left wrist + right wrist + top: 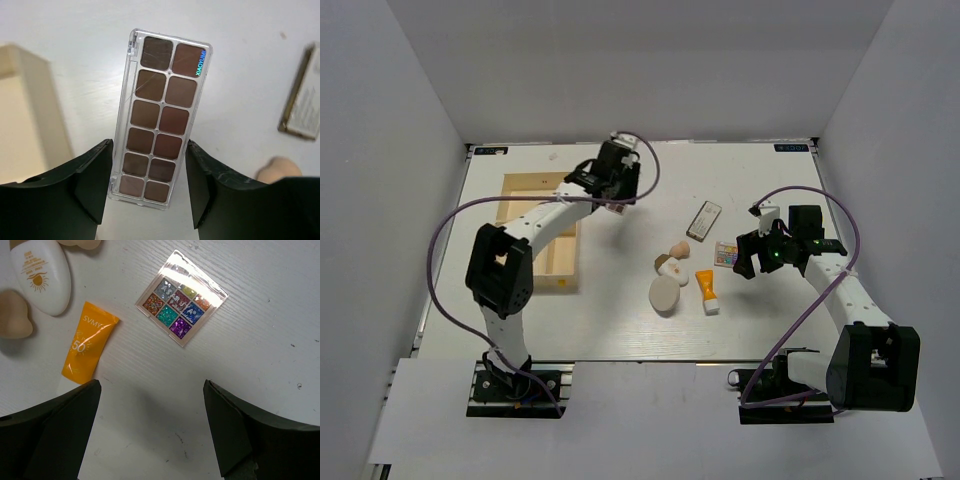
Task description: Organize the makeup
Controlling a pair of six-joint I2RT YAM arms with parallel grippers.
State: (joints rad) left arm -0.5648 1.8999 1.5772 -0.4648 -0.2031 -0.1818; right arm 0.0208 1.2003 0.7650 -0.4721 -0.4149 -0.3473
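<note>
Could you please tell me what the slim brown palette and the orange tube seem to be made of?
The slim brown palette is probably clear, glossy hard plastic, going by its see-through rim and fine scratches, with matte powder pans inside. The orange tube seems soft satin plastic, with a flat sealed end and printed lettering.

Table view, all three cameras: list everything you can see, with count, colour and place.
Wooden tray: one, light wood, left side.
Brown palette case: one, clear with brown pans, between the left jaws.
Slim case: one, pale, right of centre.
Glitter palette: one, multicolour, right of the tube.
Orange tube: one, orange, centre.
Sunscreen bottle: one, white, beside the tube.
Beige sponges: two, beige, flanking the bottle.
Left gripper: one, black, jaws closed on that case.
Right gripper: one, black, jaws open.
</note>
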